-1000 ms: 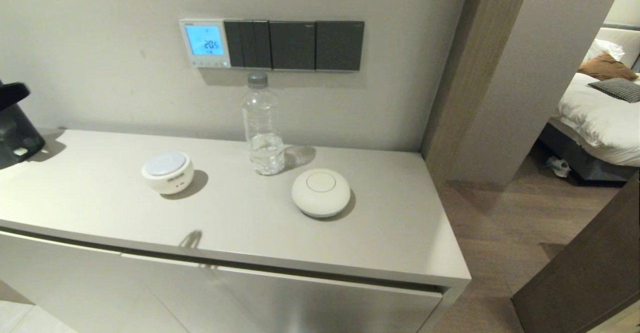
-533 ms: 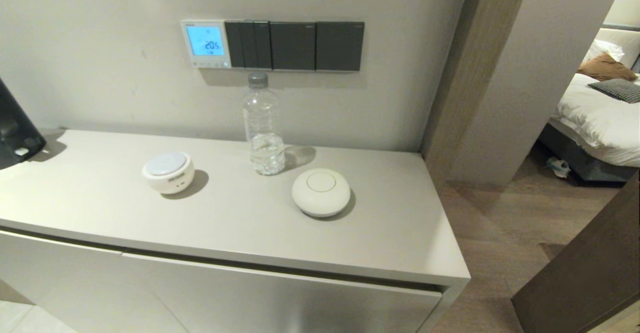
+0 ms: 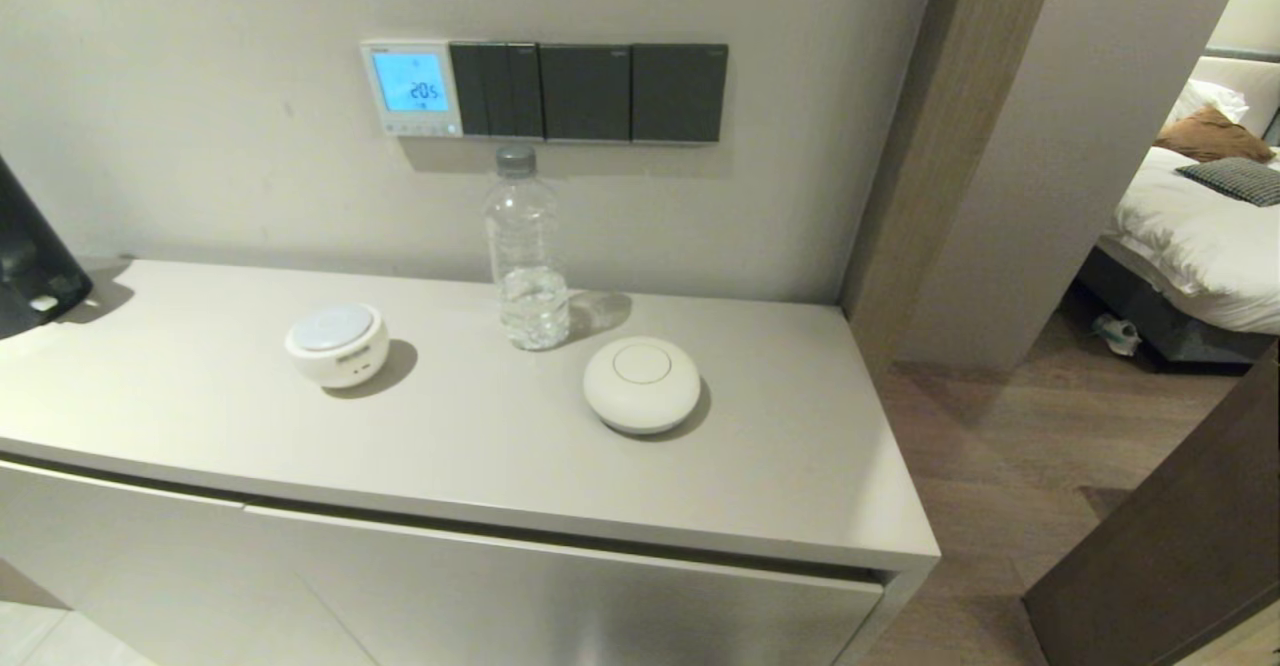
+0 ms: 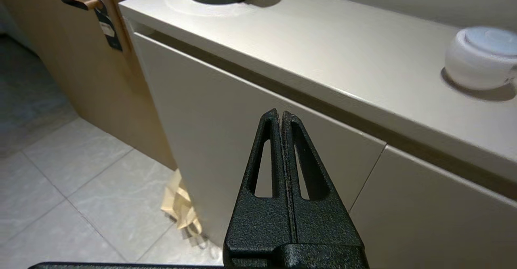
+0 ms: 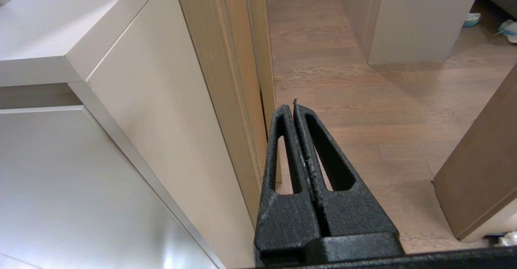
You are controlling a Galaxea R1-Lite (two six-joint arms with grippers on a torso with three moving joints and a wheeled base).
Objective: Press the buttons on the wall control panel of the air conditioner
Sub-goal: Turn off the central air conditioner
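The air conditioner's wall control panel point(image 3: 411, 87) is a small white square plate on the wall above the cabinet, its screen lit blue with digits. The buttons point(image 3: 416, 129) form a row of tiny white keys along its bottom edge. Neither gripper shows in the head view. My left gripper point(image 4: 281, 114) is shut and empty, low in front of the cabinet doors. My right gripper point(image 5: 293, 108) is shut and empty, low beside the cabinet's right end, over the wooden floor.
Dark grey switch plates point(image 3: 590, 91) sit right of the panel. On the cabinet top point(image 3: 800, 466) stand a clear water bottle point(image 3: 523, 251), a white round speaker point(image 3: 337, 344), a white round puck point(image 3: 641, 384) and a black appliance point(image 3: 30, 261) at far left.
The shadow on the cabinet's front edge has gone. The dark part of my left arm at far left no longer shows. The view has not shifted.
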